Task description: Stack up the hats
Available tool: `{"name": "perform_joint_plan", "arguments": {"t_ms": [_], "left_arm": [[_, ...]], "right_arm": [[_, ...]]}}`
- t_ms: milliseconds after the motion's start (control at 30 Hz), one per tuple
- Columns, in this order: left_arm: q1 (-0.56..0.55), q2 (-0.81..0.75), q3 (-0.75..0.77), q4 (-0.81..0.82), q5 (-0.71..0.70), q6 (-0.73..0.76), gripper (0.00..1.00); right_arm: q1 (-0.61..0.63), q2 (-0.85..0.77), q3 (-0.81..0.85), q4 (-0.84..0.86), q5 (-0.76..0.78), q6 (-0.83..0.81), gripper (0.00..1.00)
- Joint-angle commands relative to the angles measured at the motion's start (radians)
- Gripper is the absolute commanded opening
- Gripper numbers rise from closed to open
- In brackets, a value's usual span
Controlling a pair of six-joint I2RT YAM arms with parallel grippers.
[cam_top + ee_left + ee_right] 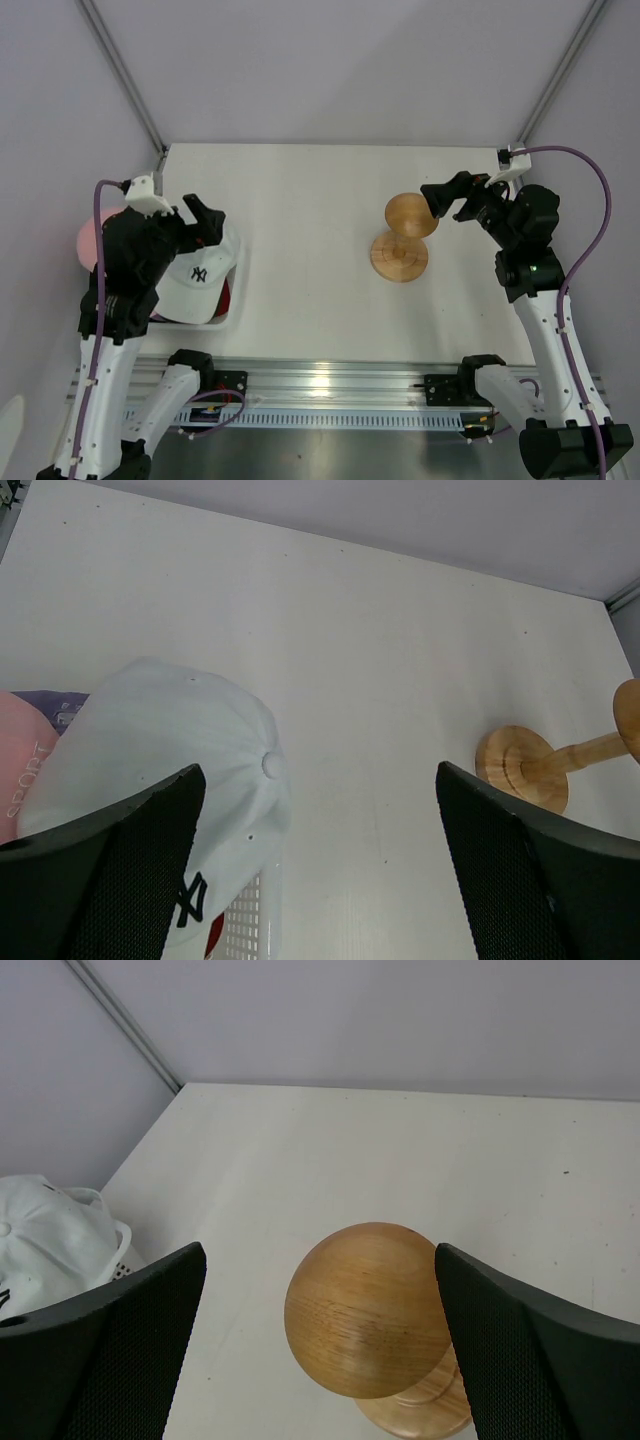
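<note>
1. First, take stock: your left end effector [318,780] hangs spread wide above the white NY cap [170,740], gripping nothing. The right end effector [320,1255] is likewise spread and hovers just over the ball top of the wooden stand [365,1310], also gripping nothing.
2. The white NY cap tops a pile in the mesh basket [250,920] at the left edge of the tabletop [300,190]. A pink cap [20,775], a lavender cap [50,702] and a red cap [212,942] show beside and beneath it. No cap is on the stand yet, so I judge the task barely begun.
3. Lower the left end effector onto the crown near the button, where the fabric should bunch. Pinch one layer only, so the pink cap doesn't come along.
4. Lift straight up until the brim clears the basket rim before swinging right.
5. Draw the right end effector off the ball, or use it to steady the stem. The stand looks light and could tip under a dragging cap.
</note>
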Motion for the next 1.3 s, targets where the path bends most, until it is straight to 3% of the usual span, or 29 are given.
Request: {"name": "perform_joint_plan", "arguments": {"t_ms": [0,200,367,633,933,1033,1067,1133,1167,1233,1267], "left_arm": [[0.009,-0.047,0.008,-0.037,0.019,-0.024,0.99],[0.009,-0.078,-0.046,-0.027,0.091,-0.021,1.00],[0.004,0.013,-0.064,-0.048,0.064,-0.059,0.99],[-0.137,0.215,-0.018,-0.123,-0.248,-0.102,0.99],[-0.160,0.347,-0.005,-0.122,-0.406,-0.122,0.98],[-0.160,0.318,-0.014,-0.101,-0.418,-0.116,0.87],[-0.160,0.306,-0.027,-0.070,-0.409,-0.110,0.77],[-0.160,0.274,-0.047,-0.041,-0.385,-0.102,0.66],[-0.160,0.265,-0.058,-0.019,-0.380,-0.099,0.53],[-0.160,0.257,-0.067,-0.007,-0.365,-0.095,0.42],[-0.160,0.257,-0.067,-0.005,-0.355,-0.084,0.27]], "right_arm": [[0.005,-0.008,0.011,0.029,-0.013,-0.014,1.00],[0.003,-0.008,-0.003,0.018,-0.031,0.000,0.99],[0.006,-0.017,-0.033,0.024,-0.041,0.024,1.00],[0.011,-0.049,-0.076,-0.017,-0.025,0.037,1.00],[0.013,-0.058,-0.101,-0.008,-0.004,0.034,0.99],[0.013,-0.058,-0.110,-0.008,-0.001,0.029,0.99],[0.013,-0.057,-0.113,-0.005,0.001,0.032,1.00],[0.013,-0.051,-0.116,-0.002,0.002,0.038,1.00],[0.013,-0.049,-0.121,-0.002,0.004,0.047,0.99],[0.013,-0.044,-0.124,-0.008,0.018,0.060,0.99],[0.013,-0.046,-0.130,-0.011,0.024,0.070,0.99]]}}
